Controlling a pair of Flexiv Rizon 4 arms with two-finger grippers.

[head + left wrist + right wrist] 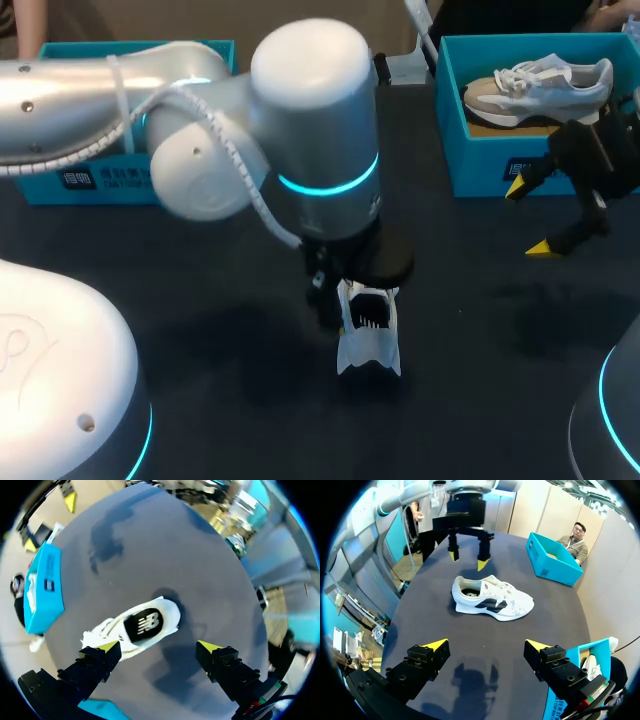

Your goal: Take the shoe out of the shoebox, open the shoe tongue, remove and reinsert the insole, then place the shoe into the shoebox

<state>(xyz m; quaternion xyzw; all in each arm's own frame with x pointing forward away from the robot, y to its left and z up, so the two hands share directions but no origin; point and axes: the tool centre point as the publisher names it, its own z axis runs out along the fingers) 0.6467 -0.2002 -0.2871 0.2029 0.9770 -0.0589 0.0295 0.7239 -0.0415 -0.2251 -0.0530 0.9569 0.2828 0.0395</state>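
One white shoe [492, 599] on table [200, 300], left gripper [157, 645] spread above heel; right gripper [528, 218] spread, empty, beside shoebox [480, 160] holding second shoe [540, 88].

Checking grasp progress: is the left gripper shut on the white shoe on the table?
No, the left gripper has its fingers wide apart, and the white shoe lies on the table below them, not clamped between them.

Bright light shines down from above. The dark table [480, 330] shows soft shadows beside the shoe [492, 599]. The left arm [310, 90] has shiny white spots and a glowing blue ring.
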